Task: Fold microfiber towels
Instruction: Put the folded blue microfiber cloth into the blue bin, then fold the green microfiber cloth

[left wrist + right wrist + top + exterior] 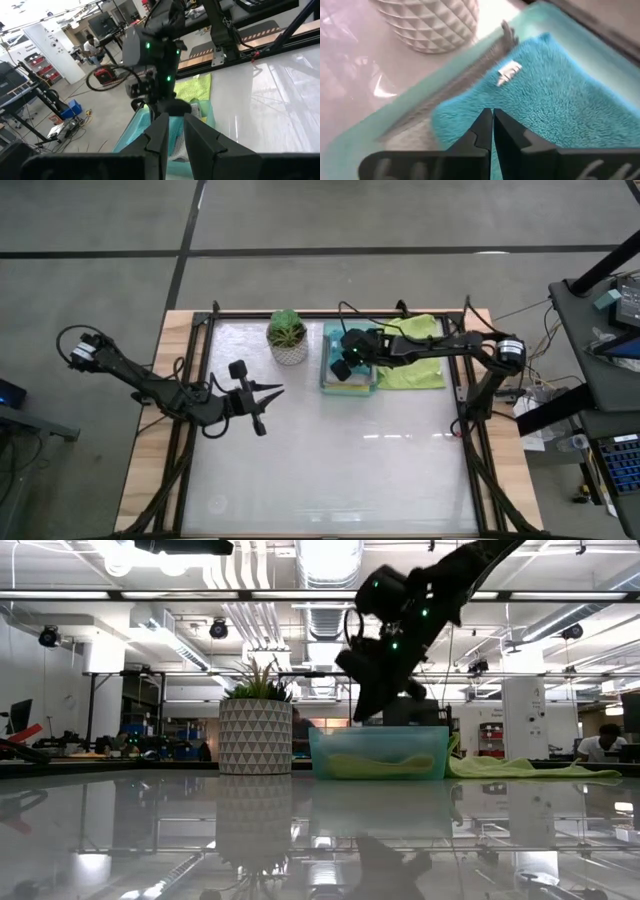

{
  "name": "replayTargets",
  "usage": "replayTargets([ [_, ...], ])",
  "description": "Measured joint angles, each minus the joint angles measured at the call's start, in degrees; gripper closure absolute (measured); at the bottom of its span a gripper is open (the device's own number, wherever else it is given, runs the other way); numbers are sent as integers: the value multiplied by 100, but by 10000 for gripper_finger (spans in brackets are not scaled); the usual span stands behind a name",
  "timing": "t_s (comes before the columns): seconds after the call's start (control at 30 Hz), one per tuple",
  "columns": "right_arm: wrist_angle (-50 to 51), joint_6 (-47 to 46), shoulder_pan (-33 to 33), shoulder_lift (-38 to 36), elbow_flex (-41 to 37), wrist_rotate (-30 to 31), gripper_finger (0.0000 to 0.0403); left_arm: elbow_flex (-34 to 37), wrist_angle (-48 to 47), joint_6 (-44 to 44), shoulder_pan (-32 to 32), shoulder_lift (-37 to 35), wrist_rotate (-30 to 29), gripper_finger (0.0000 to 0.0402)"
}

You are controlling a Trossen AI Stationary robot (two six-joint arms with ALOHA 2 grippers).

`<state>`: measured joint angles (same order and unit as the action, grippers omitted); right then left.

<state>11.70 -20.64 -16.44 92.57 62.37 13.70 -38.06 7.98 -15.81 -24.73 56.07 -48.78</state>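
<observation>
Right tool (492, 131) closed empty over teal towel (560, 100) in tray (326, 370), potted plant (288, 337) beside

teal towel (560, 105) cut off at edge, tray (378, 752) contents blurred

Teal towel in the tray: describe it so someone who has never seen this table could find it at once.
At the table's far edge, a potted plant stands beside a mint-green tray. The teal towel lies in that tray, right under the right hand, which hangs shut over it. Unlike the lime green towel spread on the table next to the tray, it is fluffy teal with a small white tag.
</observation>
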Motion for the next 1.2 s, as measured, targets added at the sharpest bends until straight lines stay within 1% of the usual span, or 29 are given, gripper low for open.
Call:
replayTargets([
  [0.1,-49,157,290,-220,-61,305,394,8,-147,8,1,0,111,357],
  [0.17,-115,376,592,-312,-126,536,394,65,-152,23,0,0,352,357],
  [0.3,-671,1095,1295,-343,-393,706,394,134,-409,-129,2,-7,1488,357],
  [0.37,-986,1435,1574,-356,-503,697,394,136,-576,-147,-1,-7,1868,357],
  [0.5,-1138,1759,1935,-367,-573,731,394,181,-628,-4,4,-44,1889,357],
  [0.63,-1141,1771,2187,-368,-670,730,394,186,-1043,198,1,-113,1900,357],
  [0.83,-1240,1823,2411,-490,-1015,706,394,195,-1505,393,2,-260,1898,357],
  [0.93,-1581,1768,2487,-581,-1274,642,394,225,-1642,454,2,-349,1902,357],
  [1.07,-1943,1725,2677,-843,-1778,535,394,469,-1728,489,2,-565,1898,357],
  [1.2,-2001,1724,2878,-1416,-2095,571,394,766,-1713,493,25,-953,1831,357],
])
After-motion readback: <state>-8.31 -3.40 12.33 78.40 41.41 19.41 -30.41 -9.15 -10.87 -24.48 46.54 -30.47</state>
